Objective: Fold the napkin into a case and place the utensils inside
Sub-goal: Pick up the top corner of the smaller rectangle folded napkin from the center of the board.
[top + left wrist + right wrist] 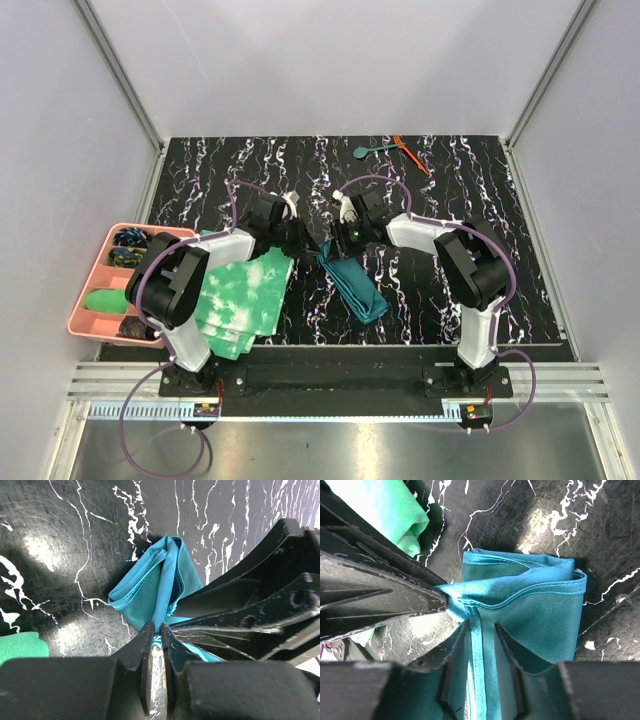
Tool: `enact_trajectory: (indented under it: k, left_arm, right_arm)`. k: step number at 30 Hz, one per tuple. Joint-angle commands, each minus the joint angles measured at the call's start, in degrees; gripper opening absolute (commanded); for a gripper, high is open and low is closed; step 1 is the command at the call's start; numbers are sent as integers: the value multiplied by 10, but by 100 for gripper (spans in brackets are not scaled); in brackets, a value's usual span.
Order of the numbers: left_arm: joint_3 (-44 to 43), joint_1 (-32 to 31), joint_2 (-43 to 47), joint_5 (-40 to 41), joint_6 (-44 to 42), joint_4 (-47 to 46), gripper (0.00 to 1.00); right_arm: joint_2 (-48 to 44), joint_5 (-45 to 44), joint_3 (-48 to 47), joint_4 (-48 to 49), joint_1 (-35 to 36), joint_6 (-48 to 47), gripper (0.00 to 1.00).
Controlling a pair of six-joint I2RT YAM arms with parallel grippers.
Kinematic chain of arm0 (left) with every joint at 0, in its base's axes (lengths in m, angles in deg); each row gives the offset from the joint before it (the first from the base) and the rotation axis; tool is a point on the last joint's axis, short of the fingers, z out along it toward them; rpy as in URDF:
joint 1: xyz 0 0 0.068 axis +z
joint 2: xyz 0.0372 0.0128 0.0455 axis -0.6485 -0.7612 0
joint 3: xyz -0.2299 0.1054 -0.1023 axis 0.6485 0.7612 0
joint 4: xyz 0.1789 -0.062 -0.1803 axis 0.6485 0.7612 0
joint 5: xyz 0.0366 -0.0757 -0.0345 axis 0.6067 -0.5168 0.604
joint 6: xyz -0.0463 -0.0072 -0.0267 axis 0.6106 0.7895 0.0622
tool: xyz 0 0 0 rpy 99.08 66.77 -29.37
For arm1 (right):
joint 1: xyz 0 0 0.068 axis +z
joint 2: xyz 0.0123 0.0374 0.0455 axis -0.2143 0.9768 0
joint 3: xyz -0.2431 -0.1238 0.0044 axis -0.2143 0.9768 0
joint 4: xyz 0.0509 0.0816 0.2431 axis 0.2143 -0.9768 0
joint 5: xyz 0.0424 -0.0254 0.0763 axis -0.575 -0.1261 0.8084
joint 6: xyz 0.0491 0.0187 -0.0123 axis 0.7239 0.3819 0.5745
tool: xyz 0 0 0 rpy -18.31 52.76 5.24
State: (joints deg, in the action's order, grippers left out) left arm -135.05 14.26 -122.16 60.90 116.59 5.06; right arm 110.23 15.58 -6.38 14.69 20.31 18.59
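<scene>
Napkin, place: the napkin (358, 288) lies near the middle of the tabletop (520, 200), between my two arms and just right of the tie-dye cloths (250, 290).
Napkin, shape: it is folded into a narrow strip, far longer than wide, with several layers stacked at the edges.
Napkin, long axis: it runs on a slant, with the far end toward the left under my jaws and the near end toward the right, flat on the tabletop.
Napkin, material: plain dark teal cloth with a fine ribbed weave, stitched hems and soft rounded folds.
Left jaws: pressed almost together, pinching a thin edge of the napkin at its far end.
Right jaws: set either side of a raised ridge of the napkin at the same end and closing on it. The tips of my left jaws come in just beside them.
Lifted end: the cloth bunches and rises where both jaws are. The rest of the strip lies flat.
Teal spoon: the teal spoon (370, 151) is smooth plastic and lies at the far edge, well apart from the napkin, with its round bowl to the left and its handle to the right.
Orange-red stick: the orange-red stick (412, 155) is thin and lies slanted just right of the spoon.
Tabletop: glossy black with white marble veins.
Tie-dye cloths: mottled green and white, stacked flat.
Pink tray: the pink tray (75, 310) sits at the left edge and has compartments.
</scene>
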Motion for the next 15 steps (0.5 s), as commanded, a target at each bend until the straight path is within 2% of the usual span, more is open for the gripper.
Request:
enact_trajectory:
  k: [1,6,11,13,15]
  left_arm:
    - [7,4,19,-3,15,-44,11]
    - [25,5,19,-7,33,-73,11]
    - [47,5,47,14,35,-94,23]
    - [49,5,52,19,39,-96,34]
    - [48,4,50,17,39,-97,38]
  right_arm:
    - [4,16,-19,25,7,-11,32]
    - [4,29,-15,35,8,-10,29]
    - [-1,30,-9,45,8,-5,22]
    - [1,33,-11,49,9,-3,22]
    - [4,37,-13,51,9,-3,21]
